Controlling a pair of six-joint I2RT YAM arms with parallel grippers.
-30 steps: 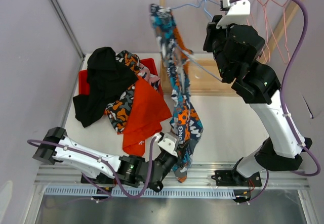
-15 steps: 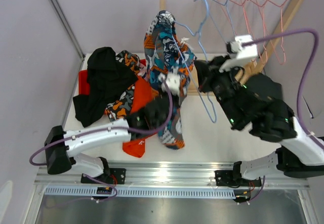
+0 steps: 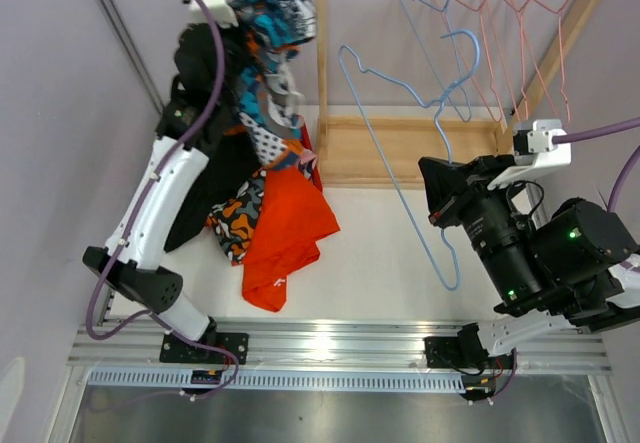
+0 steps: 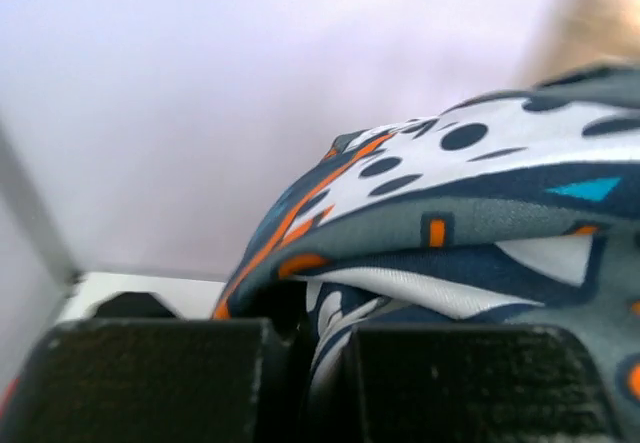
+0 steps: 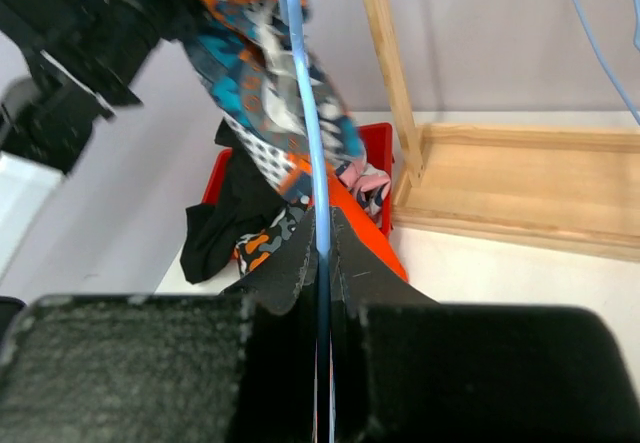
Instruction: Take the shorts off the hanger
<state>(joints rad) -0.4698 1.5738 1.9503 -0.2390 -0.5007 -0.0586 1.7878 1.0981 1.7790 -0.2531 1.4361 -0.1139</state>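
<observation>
The blue shorts with orange-white print [image 3: 272, 21] hang bunched high at the far left, off the hanger. My left gripper [image 4: 325, 363] is shut on their fabric [image 4: 470, 213]; in the top view the cloth hides its fingers. My right gripper [image 3: 436, 203] is shut on the wire of a bare blue hanger [image 3: 395, 168], held slanted over the table; the right wrist view shows the wire [image 5: 305, 113] pinched between the fingers [image 5: 290, 263]. Black [image 3: 200, 203], blotched [image 3: 235, 225] and orange shorts [image 3: 288, 231] lie piled at the left. A pink pair [image 5: 365, 178] shows in the right wrist view.
A red bin [image 3: 308, 158] sits under the pile. A wooden rack with a base [image 3: 400, 148] and a post [image 3: 322, 63] stands at the back, with pink hangers [image 3: 520, 43] and a blue one [image 3: 430, 23] on its rail. A grey wall corner [image 3: 120, 33] is close by my left arm.
My left arm swung up and to the far left, pulling the blue printed shorts off the hanger. My right arm drew back toward the front with the bare hanger.
</observation>
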